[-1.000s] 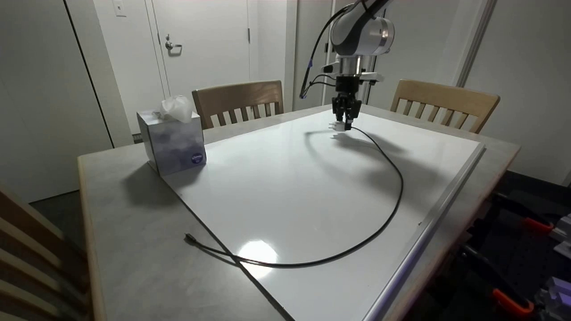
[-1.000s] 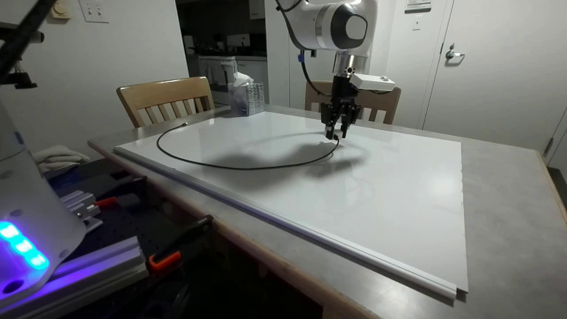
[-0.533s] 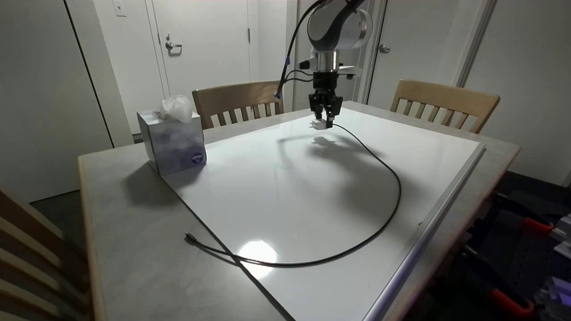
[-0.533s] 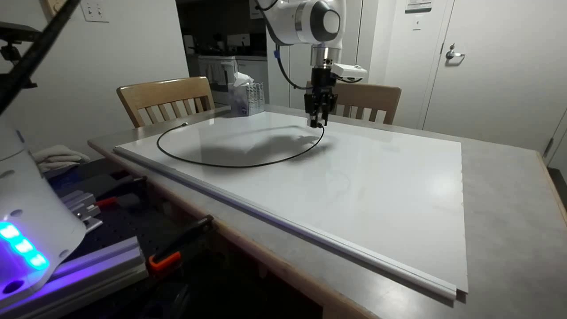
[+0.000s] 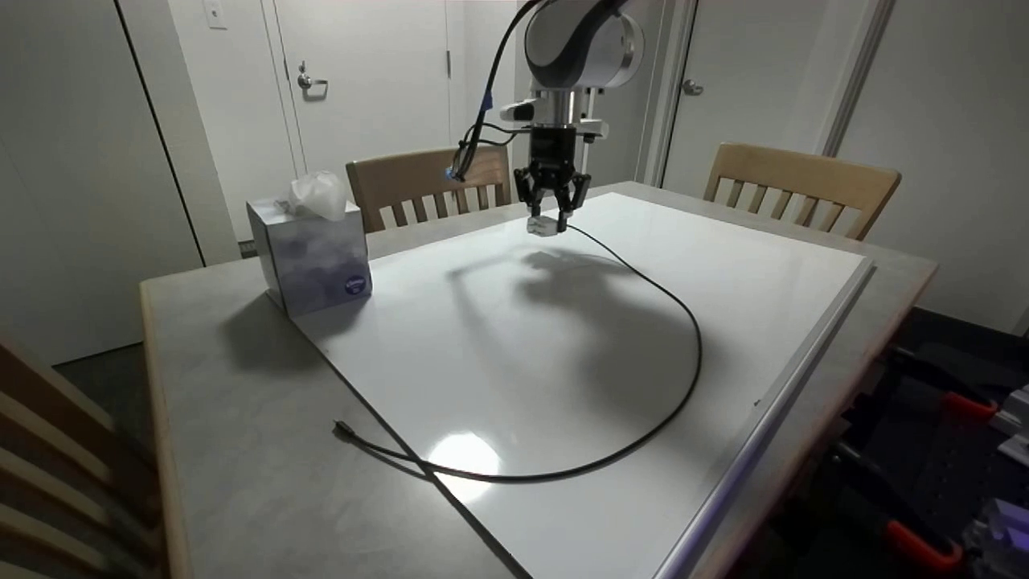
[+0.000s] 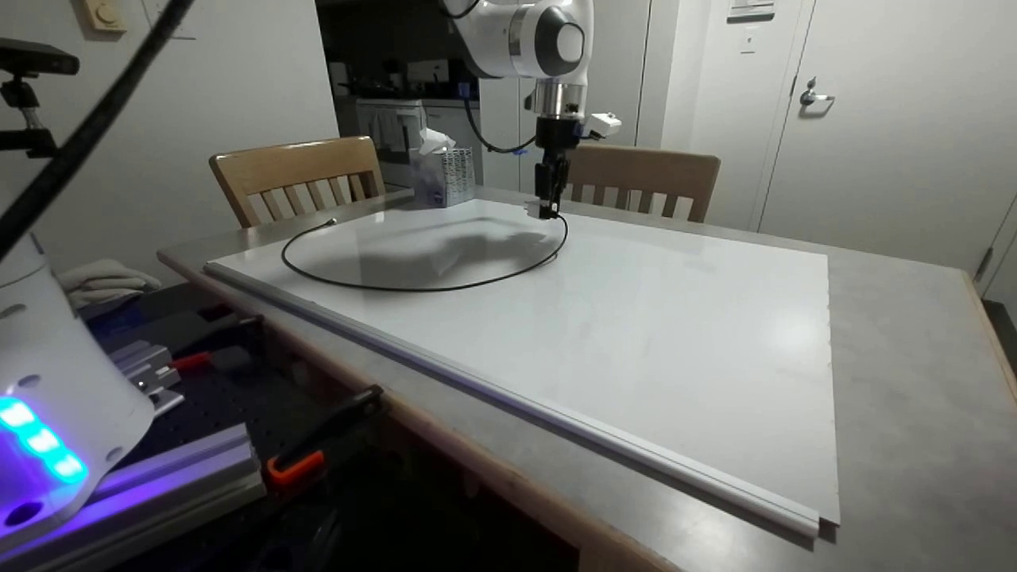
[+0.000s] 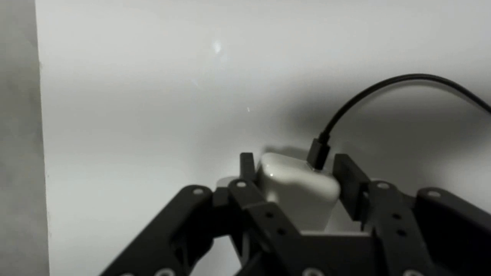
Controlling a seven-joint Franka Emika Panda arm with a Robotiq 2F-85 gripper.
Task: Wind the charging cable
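Fingers [image 7: 350,186] have moved nearer the tissue box [image 5: 325,265], gripping a white charger [image 7: 299,184] — the black charging cable [image 5: 698,354] plugged into it curves across the whiteboard [image 5: 498,346] to its far plug [image 5: 344,432] over the tabletop [image 5: 249,482].

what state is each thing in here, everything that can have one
whiteboard, lying flat
charger, gripped, raised off the whiteboard
gripper, closed on the charger
charging cable, plugged into the charger, not wound, in one wide open curve
tissue box, upright, tissue sticking out
door, looks shut
base lights, lit blue
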